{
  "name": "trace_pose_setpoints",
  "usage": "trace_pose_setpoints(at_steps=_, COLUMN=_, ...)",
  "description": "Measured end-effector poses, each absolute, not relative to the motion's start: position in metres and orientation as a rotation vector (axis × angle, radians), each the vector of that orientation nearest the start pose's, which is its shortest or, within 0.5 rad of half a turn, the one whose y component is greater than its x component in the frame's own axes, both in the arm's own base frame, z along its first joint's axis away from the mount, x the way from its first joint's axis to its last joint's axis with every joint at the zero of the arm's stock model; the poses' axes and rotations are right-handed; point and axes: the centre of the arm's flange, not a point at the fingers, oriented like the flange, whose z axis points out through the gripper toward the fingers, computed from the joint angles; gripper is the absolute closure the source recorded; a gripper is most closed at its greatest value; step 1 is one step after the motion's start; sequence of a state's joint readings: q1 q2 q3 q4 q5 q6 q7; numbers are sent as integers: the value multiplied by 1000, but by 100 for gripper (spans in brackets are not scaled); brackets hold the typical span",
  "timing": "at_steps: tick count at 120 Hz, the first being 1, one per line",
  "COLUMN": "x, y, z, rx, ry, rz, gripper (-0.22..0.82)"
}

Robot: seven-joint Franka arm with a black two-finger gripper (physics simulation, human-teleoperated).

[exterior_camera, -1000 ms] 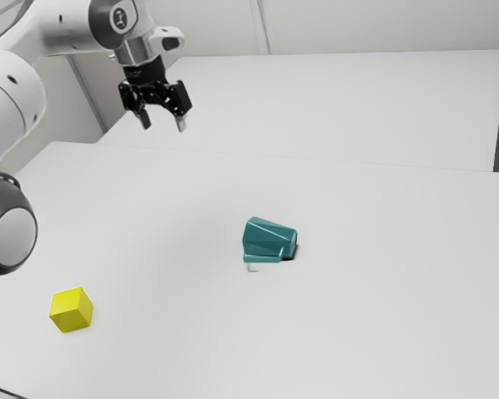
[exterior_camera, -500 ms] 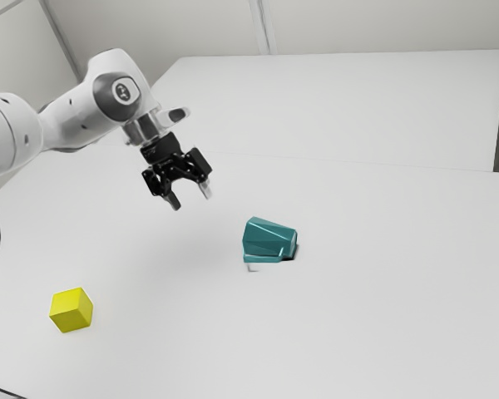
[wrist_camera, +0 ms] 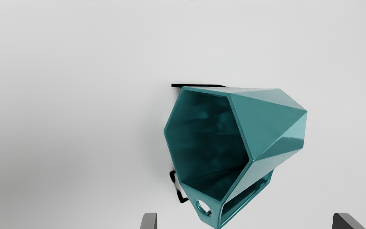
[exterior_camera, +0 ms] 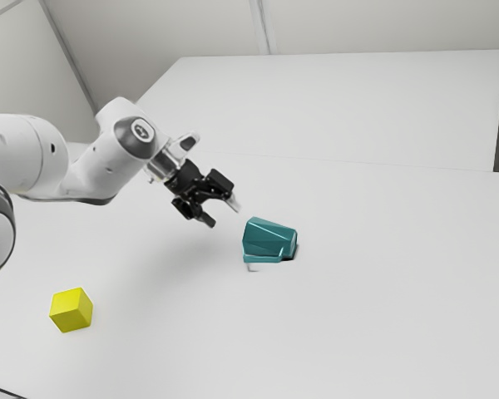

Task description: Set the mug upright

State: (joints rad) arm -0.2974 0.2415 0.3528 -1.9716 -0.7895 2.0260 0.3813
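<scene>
So, going left to right in the exterior view, a yellow cube (exterior_camera: 71, 310) is sitting well apart from everything and isn't getting in anyone's way. Next along, the pincer (exterior_camera: 224, 214) is hovering over the surface (exterior_camera: 358, 332), tilting toward the mug (exterior_camera: 269, 239); it's hanging open, fingers (wrist_camera: 149, 221) standing wide apart and gripping nothing. Then the mug itself: it's lying on its side on the surface, near the pincer, so it isn't standing upright. Its mouth (wrist_camera: 205, 140) is facing the exterior view's left, its narrower base is pointing to the right, and the handle (wrist_camera: 246, 198) is sticking out along the near side. Handling-wise, I'm guessing it's behaving like a stiff, hollow, fairly light thing, nothing that's squashing under a squeeze. Can't tell if we're dealing with ceramic or plastic, so I'm treating it as chippable at the rim. That glossy skin is looking slippery too, and the slanting facets are probably going to be turning the mug if the pads are landing on an edge instead of on flats. Personally I'm leaning toward a hold across the body close to the mouth, or pinching the wall with one finger going inside. I'm not trusting the handle much: it's thin, it's off to one side, and the body's weight is likely twisting it round during the tip-up.
</scene>
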Motion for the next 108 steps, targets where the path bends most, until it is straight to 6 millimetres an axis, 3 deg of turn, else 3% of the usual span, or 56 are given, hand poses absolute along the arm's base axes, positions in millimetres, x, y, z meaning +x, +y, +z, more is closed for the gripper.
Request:
trace_pose_setpoints(at_steps=25, x=588, y=-17, z=319, rx=2442, ry=131, rz=36, gripper=0)
trace_pose_setpoints(at_steps=56, x=592, y=-23, z=291, rx=2360, ry=106, rz=110, gripper=0)
trace_pose_setpoints(at_steps=108, x=593, y=-50, z=280, rx=2282, ry=-13, rz=189, gripper=0)
